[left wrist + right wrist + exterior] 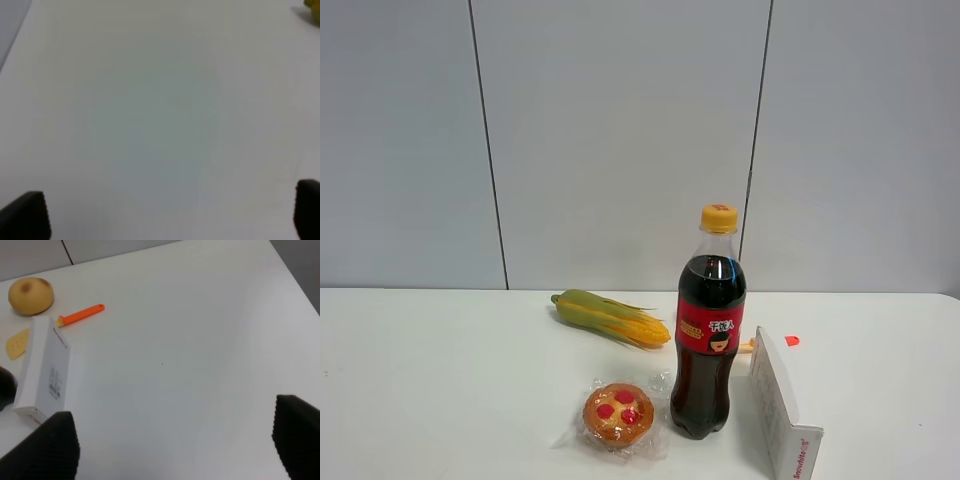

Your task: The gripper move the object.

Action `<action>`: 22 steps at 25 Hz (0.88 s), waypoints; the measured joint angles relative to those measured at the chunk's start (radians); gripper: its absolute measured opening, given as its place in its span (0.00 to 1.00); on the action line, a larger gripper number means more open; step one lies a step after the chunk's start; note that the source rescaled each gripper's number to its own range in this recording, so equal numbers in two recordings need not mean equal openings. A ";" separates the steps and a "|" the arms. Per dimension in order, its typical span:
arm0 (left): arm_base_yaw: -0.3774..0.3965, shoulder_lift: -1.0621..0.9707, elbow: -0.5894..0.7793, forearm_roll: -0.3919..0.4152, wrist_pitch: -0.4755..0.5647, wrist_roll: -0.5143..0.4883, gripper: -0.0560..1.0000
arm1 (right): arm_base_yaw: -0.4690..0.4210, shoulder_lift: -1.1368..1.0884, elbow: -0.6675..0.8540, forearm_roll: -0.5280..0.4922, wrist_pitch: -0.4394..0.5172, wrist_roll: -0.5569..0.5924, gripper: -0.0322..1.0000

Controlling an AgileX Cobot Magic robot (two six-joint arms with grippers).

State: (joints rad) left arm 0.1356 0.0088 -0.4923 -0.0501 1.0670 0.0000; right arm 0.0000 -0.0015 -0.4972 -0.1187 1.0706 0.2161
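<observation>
The cola bottle [709, 325] stands upright on the white table [440, 380], near the front and a little right of centre, with nothing gripping it. A wrapped round pastry [618, 414] lies just to its left, a corn cob [610, 317] farther back — and a white box [780, 405] lies just to its right. The left gripper [170, 215] hangs over bare tabletop with its fingers spread wide. The right gripper [175, 440] is likewise spread wide, over the table right of the box, beyond which lie an orange-handled tool [80, 315] and a round yellowish fruit [31, 295].
</observation>
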 joint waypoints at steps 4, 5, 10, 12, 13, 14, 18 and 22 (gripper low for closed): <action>-0.012 -0.012 0.002 0.005 -0.002 0.000 1.00 | 0.000 0.000 0.000 0.000 0.000 0.000 1.00; -0.019 -0.012 0.002 0.006 -0.002 0.000 1.00 | 0.000 0.000 0.000 0.000 0.000 0.000 1.00; -0.052 -0.012 0.002 0.008 -0.002 0.000 1.00 | 0.000 0.000 0.000 0.000 0.000 0.000 1.00; -0.054 -0.012 0.002 0.008 -0.002 0.000 1.00 | 0.000 0.000 0.000 0.000 0.000 0.000 1.00; -0.054 -0.012 0.002 0.008 -0.002 0.000 1.00 | 0.000 0.000 0.000 0.000 0.000 0.000 1.00; -0.054 -0.012 0.002 0.008 -0.002 0.000 1.00 | 0.000 0.000 0.000 0.000 0.000 0.000 1.00; -0.054 -0.012 0.002 0.008 -0.002 0.000 1.00 | 0.000 0.000 0.000 0.000 0.000 0.000 1.00; -0.054 -0.012 0.002 0.008 -0.002 0.000 1.00 | 0.000 0.000 0.000 0.000 0.000 0.000 1.00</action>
State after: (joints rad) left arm 0.0811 -0.0031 -0.4900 -0.0419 1.0652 0.0000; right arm 0.0000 -0.0015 -0.4972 -0.1187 1.0706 0.2161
